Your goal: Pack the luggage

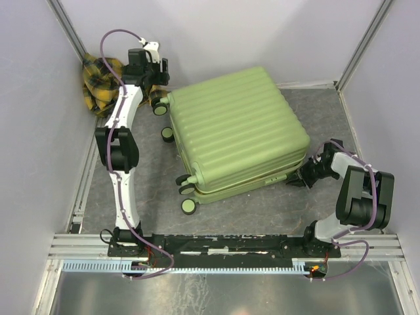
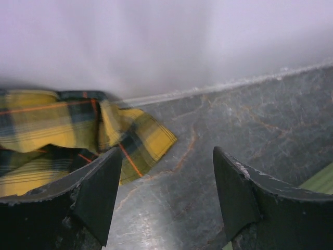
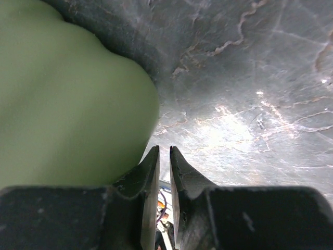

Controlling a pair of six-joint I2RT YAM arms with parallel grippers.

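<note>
The lime-green ribbed luggage [image 1: 236, 134] lies closed on the grey floor, its black wheels toward the left. A yellow plaid cloth [image 1: 98, 82] is bunched in the far left corner and also shows in the left wrist view [image 2: 57, 130]. My left gripper [image 1: 154, 88] is open and empty over bare floor between the cloth and the luggage; its fingers [image 2: 96, 192] stand wide apart. My right gripper [image 1: 305, 176] is shut with nothing between its fingertips [image 3: 164, 151], right beside the luggage's right corner [image 3: 67, 99].
White walls enclose the floor on the left, back and right. A metal rail frame [image 1: 223, 246] runs along the near edge by the arm bases. Luggage wheels [image 1: 189, 205] stick out at the front left.
</note>
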